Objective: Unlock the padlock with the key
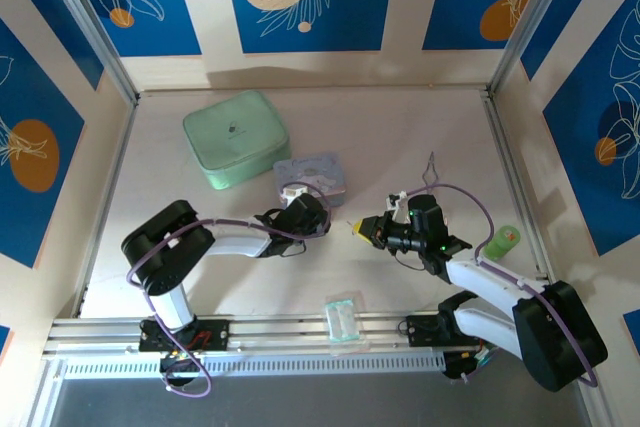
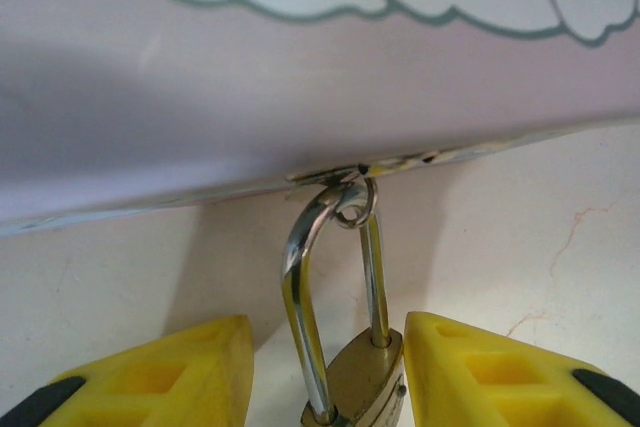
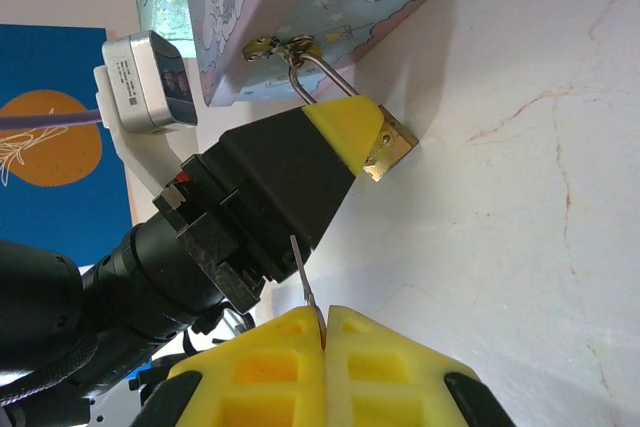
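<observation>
The small brass padlock (image 2: 365,387) hangs by its silver shackle (image 2: 300,287) from the hasp ring of the pastel cartoon box (image 2: 300,67). My left gripper (image 2: 328,325) is open around the lock body: the right finger (image 2: 490,367) sits against the brass, while the left finger (image 2: 180,367) stands off with a gap. From the right wrist, the padlock (image 3: 395,147) peeks out beside the left gripper's yellow finger (image 3: 345,132). My right gripper (image 3: 325,315) is shut on the thin silver key (image 3: 303,272), blade pointing toward the lock, a short way off. From above, the left gripper (image 1: 310,212) faces the right gripper (image 1: 360,229) below the box (image 1: 312,175).
A mint-green case (image 1: 235,137) lies behind the box at left. A green cylinder (image 1: 503,240) stands by the right wall. A clear plastic packet (image 1: 343,319) rests on the front rail. Bare table lies at the back right.
</observation>
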Tool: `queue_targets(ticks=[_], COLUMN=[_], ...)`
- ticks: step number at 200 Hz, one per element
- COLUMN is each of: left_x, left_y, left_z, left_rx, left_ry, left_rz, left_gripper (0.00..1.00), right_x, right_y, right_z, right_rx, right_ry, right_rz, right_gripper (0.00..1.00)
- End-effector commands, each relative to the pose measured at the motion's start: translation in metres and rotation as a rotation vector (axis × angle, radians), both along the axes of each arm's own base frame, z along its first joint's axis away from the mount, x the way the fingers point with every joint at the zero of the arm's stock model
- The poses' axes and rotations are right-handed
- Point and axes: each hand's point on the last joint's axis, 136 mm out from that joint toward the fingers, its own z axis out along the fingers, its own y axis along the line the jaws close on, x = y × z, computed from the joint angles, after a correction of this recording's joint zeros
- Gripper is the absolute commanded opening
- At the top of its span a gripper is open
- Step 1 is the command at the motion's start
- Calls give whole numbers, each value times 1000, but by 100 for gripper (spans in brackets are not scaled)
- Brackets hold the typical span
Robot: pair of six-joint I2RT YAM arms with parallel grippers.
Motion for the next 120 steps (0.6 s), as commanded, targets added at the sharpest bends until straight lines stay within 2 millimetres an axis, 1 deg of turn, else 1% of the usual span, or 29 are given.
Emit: queue_targets(ticks=[1,34,50,62,75,89,95,107,112,120], left_x=[-1,-2,-3,-4,-5,-6,-6,-6,-7,-7], left_y=[-6,-12,-16,-16,-16,-16,-16,-16,-17,-17], left_z=[-17,-16,-16,-18,-19,-20,-19,-18,-17,-16], left_rx=[-7,-33,-45,-44,-51,-54,-57,-64,-69,-76], left_ry=[43,46,46,54,55,57,58,62,63,63], left_rz=[-8,-18,-33,-33,-36,-32,-34,-35,-35,-31], left_gripper=[45,43,34,32,26,25,21,20,17,16], right_x=[-2,0,0,1,1,1,1,1,1,2], right_y=[2,5,8,10,12,15,15,17,18,19], right_z=[-5,-8,-11,-13,-15,-17,-18,-19,-20,-21], right_rx=[-1,-3,-4,-2,-3,-4,-4,-4,-4,-4], right_ry=[2,9,14,16,19,21,24,26,27,30], right_rz=[14,14,13,16,19,22,24,26,28,28], right_gripper=[0,0,0,0,0,0,0,0,0,0])
